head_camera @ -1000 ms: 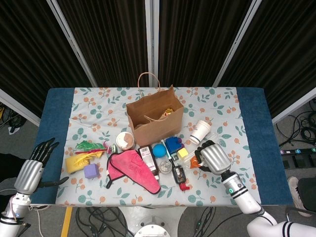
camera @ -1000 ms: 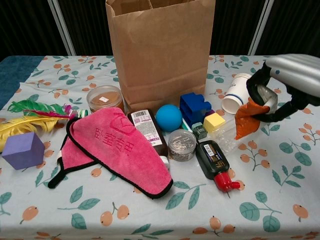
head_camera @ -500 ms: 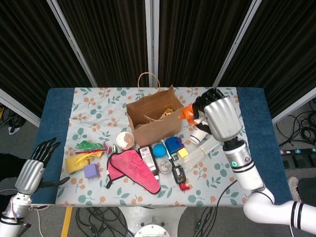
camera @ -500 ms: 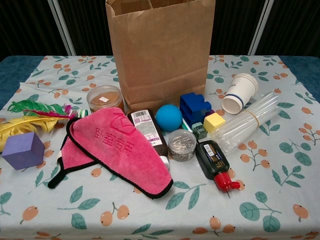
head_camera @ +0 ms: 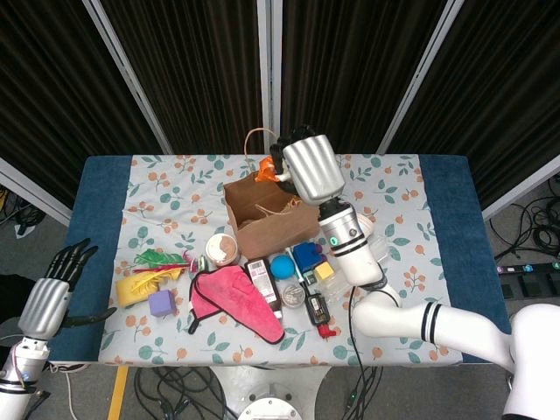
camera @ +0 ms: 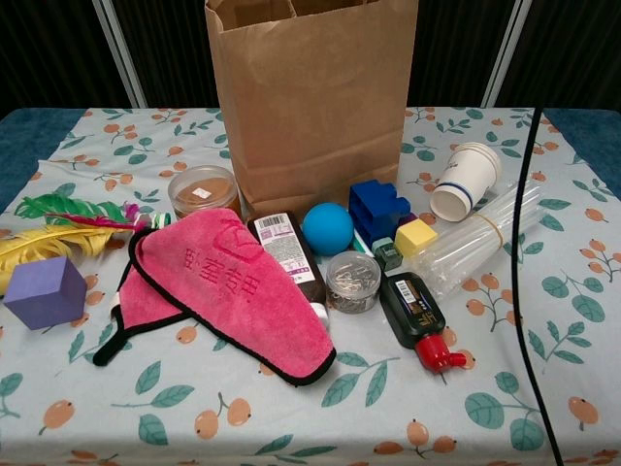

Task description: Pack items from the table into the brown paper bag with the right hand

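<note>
Orange item (head_camera: 265, 168) gripped in right hand (head_camera: 308, 167) fingers above one brown paper bag (head_camera: 267, 214); left hand (head_camera: 51, 289) fingers spread, empty.

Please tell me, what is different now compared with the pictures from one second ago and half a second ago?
The right hand carried the orange item up from the table's right side, then leftward, and now holds it over the open brown paper bag; it has left the chest view. The left hand stayed open at the table's left edge. The pink cloth and blue ball did not move.

Bright, even light; sharp focus, faint shadows.
</note>
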